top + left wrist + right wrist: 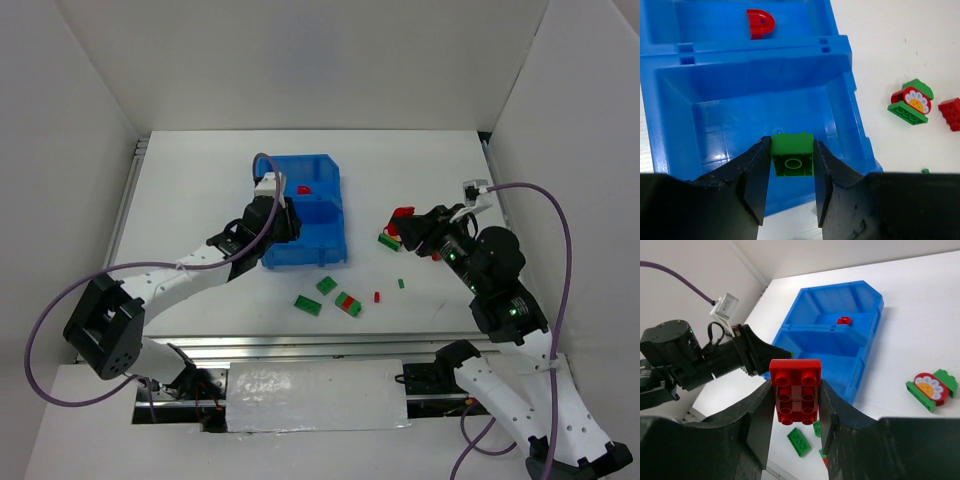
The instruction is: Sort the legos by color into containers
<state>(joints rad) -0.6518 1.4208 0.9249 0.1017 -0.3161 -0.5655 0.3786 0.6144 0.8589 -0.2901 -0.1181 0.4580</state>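
A: Starting at the left end effector point(791, 146). Holding anything?
B: Yes. Squeezed tight on a little green brick point(792, 160), with a black finger on each side. Showing a round ring on its near face.
A: Holding it where?
B: Up over the near box point(730, 115) of the blue bin point(840, 52), close to the front wall. Reaching in from the bin's near left side.
A: And past the middle wall?
B: The far box point(710, 20), with a red curved piece point(760, 23) lying on its floor.
A: Now the right end effector point(795, 407).
B: Spread a bit less wide, and clamped on a red brick point(795, 377) by its two long sides. Up in the air, off to the right of the bin, not touching it.
A: Anything lying on the counter point(200, 180)?
B: Plenty. Near the right end effector, a red and green flower piece point(929, 389). In front of the bin, a flat green piece point(307, 305), a second green piece point(327, 285) and a red and green pair point(348, 304). Further right, a tiny red bit point(377, 296) and a tiny green bit point(401, 283).
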